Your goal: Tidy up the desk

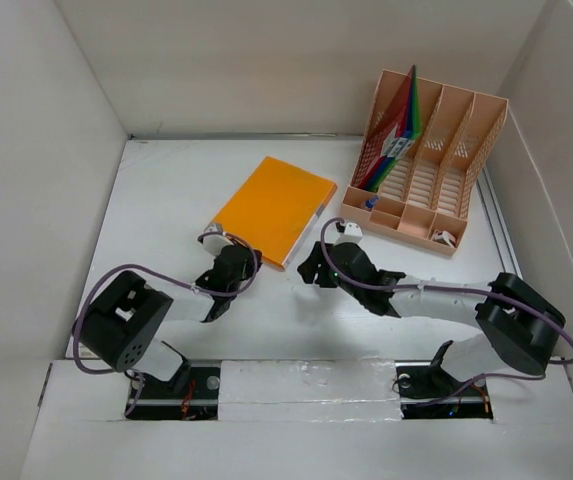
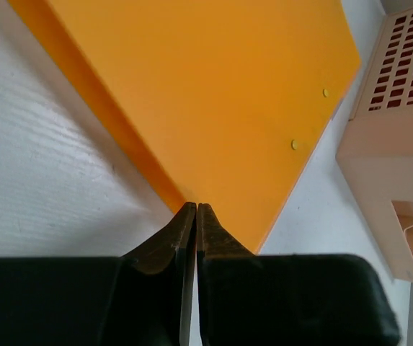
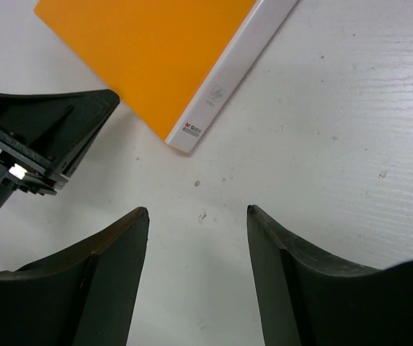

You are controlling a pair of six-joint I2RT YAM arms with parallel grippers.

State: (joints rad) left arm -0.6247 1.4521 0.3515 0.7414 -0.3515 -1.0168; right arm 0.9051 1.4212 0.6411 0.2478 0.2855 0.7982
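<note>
The tabletop [image 1: 166, 200] is a wide white surface that fills the middle of the top view. White walls [image 1: 266, 60] close it at 9, 12 and 3 o'clock, and the two arm bases stand at its 6 o'clock edge.

An orange folder [image 1: 276, 210] with a white spine [image 3: 242, 65] lies flat near the centre of the tabletop, turned at an angle. At about 2 o'clock from it, near the far corner, stands a peach file rack [image 1: 431, 160]. Its leftmost slot holds some coloured folders [image 1: 411, 110], and they lean a little.

The left end effector [image 2: 195, 209] is at 7 o'clock of the orange folder. Its two fingers are pressed together with nothing between them. The tips are right at the near edge of the folder, but I cannot tell if they touch it.

The right end effector [image 3: 197, 210] is at 5 o'clock of the folder, close to the lower corner of the white spine and not touching it. Its fingers stand apart and hold nothing; only bare tabletop shows between them. The two end effectors are near each other, with a gap between.
</note>
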